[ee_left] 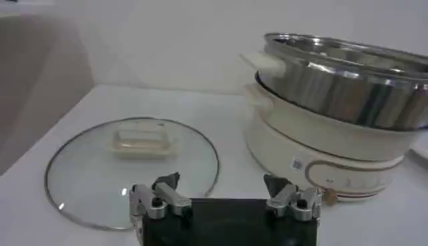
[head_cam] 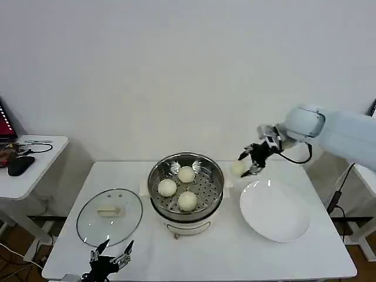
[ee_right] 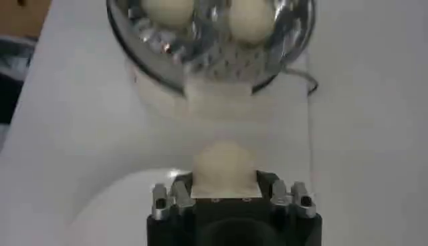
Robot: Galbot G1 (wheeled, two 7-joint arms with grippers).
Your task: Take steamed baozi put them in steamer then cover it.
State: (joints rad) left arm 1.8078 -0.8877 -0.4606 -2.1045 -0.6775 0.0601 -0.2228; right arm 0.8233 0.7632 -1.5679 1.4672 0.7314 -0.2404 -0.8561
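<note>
Bun [head_cam: 238, 168] number four sits clamped in the right hand [head_cam: 251, 160], right of centre in the head view, hanging between the steamer [head_cam: 185, 187] and the white plate [head_cam: 275, 210]. Three more baozi [head_cam: 186, 174] already lie on the perforated tray. To finish this step well, I judge the hand should carry the bun over the steel rim with room to spare, lower it onto the bare part of the tray at the right side, and let go only when it rests there, since soft dough will dent under a hard squeeze or roll if dropped.

The left hand [ee_left: 225, 197] hovers low at the bottom left of the head view, fingers spread and holding nothing, just beside the cover [head_cam: 110, 215], which lies flat on the bench [head_cam: 211, 258] left of the steamer and will go on afterwards.

The bench is white and smooth. Behind it stands a plain white wall, and a side table [head_cam: 29, 164] with a dark object and cables occupies the left edge.
</note>
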